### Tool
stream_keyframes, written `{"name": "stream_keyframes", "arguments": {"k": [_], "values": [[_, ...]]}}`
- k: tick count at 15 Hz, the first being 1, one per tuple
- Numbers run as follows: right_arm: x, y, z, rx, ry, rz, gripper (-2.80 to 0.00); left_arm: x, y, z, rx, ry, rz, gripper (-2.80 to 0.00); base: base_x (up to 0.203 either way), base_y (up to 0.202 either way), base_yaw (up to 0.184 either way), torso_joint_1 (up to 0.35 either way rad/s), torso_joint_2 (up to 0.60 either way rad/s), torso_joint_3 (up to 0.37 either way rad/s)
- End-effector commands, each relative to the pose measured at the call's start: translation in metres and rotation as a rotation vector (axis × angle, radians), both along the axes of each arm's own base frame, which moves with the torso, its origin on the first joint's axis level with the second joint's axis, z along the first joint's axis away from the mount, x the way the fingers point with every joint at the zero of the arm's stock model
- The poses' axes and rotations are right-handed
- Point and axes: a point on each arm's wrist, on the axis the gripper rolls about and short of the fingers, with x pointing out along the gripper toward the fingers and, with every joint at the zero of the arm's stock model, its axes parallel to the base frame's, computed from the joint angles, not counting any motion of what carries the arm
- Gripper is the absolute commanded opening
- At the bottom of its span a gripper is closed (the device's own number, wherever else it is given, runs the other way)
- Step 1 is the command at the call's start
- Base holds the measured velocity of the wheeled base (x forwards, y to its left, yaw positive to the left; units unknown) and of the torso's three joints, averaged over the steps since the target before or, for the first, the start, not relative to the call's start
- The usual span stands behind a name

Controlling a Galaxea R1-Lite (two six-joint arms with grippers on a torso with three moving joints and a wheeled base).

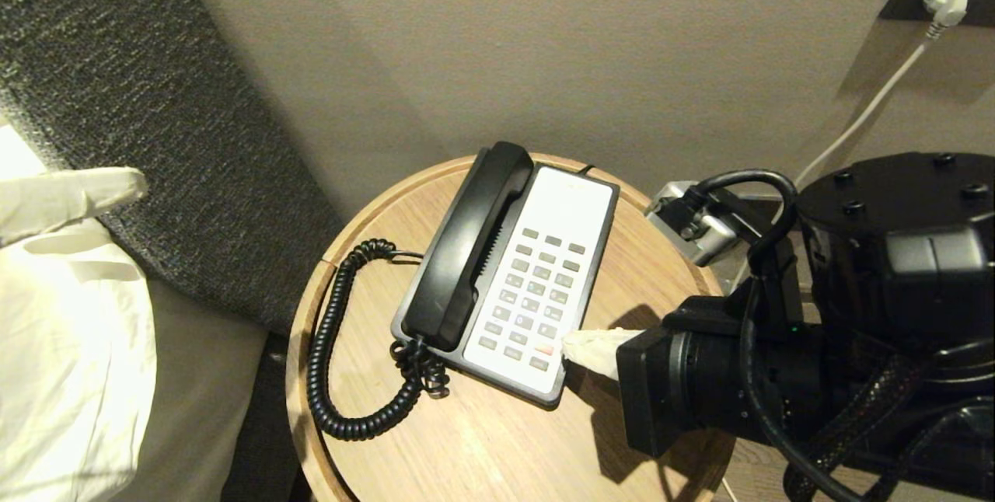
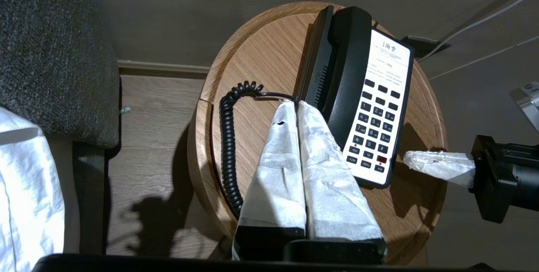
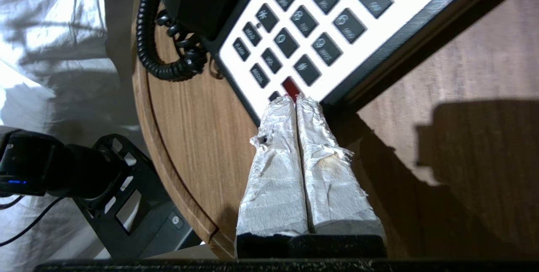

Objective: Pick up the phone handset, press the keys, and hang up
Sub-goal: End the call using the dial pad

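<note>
Now pressing keys: right hand [image 1: 567,346], fingers together, at the phone's [image 1: 544,253] five o'clock corner beside the red key [image 3: 290,86]; handset [image 1: 466,245] cradled. Left hand [image 2: 294,105] closed, empty. Press gently.

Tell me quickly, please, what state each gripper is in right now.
Left gripper: shut, holding nothing, up beside the table.
Right gripper: shut, holding nothing, tips at the red key on the phone base.
</note>
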Motion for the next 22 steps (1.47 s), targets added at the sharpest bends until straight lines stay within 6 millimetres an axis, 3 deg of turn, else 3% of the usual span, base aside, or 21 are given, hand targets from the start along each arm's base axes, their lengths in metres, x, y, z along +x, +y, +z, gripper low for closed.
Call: {"name": "stream_keyframes", "arguments": {"k": [1, 22], "values": [[0.000, 0.006, -0.004, -0.009, 0.008, 0.010, -2.80, -0.002, 0.002, -0.001, -0.005, 0.001, 0.004, -2.80, 0.000, 0.000, 0.000, 0.000, 0.00, 0.000], [0.008, 0.019, -0.017, -0.060, 0.029, 0.008, -2.80, -0.005, 0.007, -0.003, -0.016, 0.000, 0.005, -2.80, 0.000, 0.000, 0.000, 0.000, 0.00, 0.000]]}}
